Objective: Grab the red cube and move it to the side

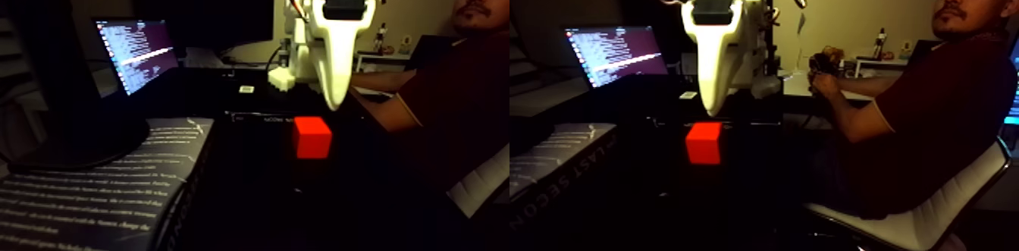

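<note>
- Currently the white gripper (333,102) hangs point-down above the dark table (250,193), its tip just above and slightly in front of the red cube (311,137) in the left half of the fixed view.
- Gripper state: the fingers read as 1 tapered white wedge with no visible gap, and nothing is held between them. Whether the jaws are fully closed or a narrow gap faces away from the camera cannot be told.
- Cube location: it rests on the dark table, near the front edge of a dark slab that carries faint lettering, well apart from the printed book (91,186) at the left and from the laptop (136,53) behind it.
- Key relation: the cube lies below and slightly behind the fingertip, offset a little to the left in the left half and nearly centred in the right half. The cube has no long axis; 1 flat face fronts the camera.
- Judgement: the next move calls for opening the jaws, then a short descent to straddle the cube.
- A seated person (932,102) is at the right, hands near a desk.
</note>
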